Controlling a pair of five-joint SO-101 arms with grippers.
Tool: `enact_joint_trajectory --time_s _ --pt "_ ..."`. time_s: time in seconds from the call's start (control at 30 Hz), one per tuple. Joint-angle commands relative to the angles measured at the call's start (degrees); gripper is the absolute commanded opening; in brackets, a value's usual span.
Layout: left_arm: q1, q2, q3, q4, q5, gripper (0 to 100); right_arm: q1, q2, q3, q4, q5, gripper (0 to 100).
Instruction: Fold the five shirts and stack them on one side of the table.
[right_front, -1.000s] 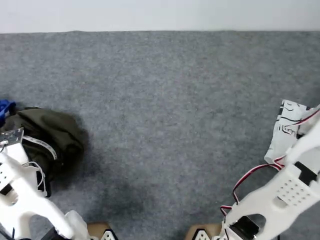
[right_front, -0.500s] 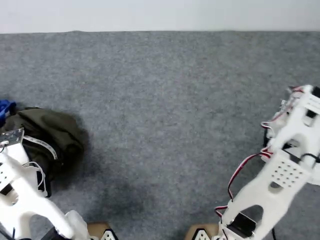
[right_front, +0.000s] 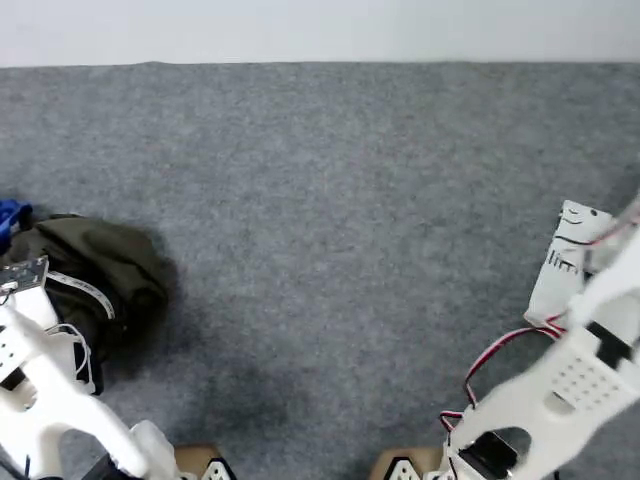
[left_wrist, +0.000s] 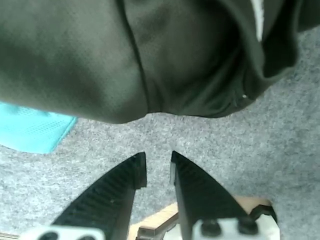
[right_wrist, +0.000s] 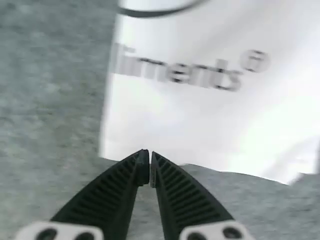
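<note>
Grey felt mat (right_front: 330, 200) is covering the table. Dark olive shirt (right_front: 100, 270) is sitting bunched at the left edge, white shirt (right_front: 570, 265) is lying folded at the right edge. Left gripper (left_wrist: 155, 170) is hovering just off the olive one, fingers slightly apart, gripping nothing. Right gripper (right_wrist: 150, 165) is hanging at the white shirt's hem, pinched closed, empty. Teal cloth (left_wrist: 30, 127) is peeking out beside the olive shirt.

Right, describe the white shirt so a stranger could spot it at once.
On the grey table, look to the right edge. The white shirt lies flat there. Its dark print and pale cloth set it apart from the crumpled dark olive shirt at the left edge.
</note>
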Motion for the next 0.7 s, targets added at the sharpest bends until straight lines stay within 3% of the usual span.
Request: enact_joint_trajectory --time_s 0.0,0.3,0.5,0.67 --pt "0.35 -1.14 -0.22 -1.05 0.26 9 5.93 -2.42 -0.44 -5.85 5.10 0.9" --pt "0.35 -1.14 -0.22 -1.05 0.26 9 15.69 9.54 -0.62 -13.14 11.78 0.9" --pt "0.35 -1.14 -0.22 -1.05 0.26 9 18.51 10.07 -0.88 -9.63 11.96 0.9" --pt "0.35 -1.23 -0.31 -1.05 0.26 9 16.22 1.63 -4.84 -1.19 11.96 0.9"
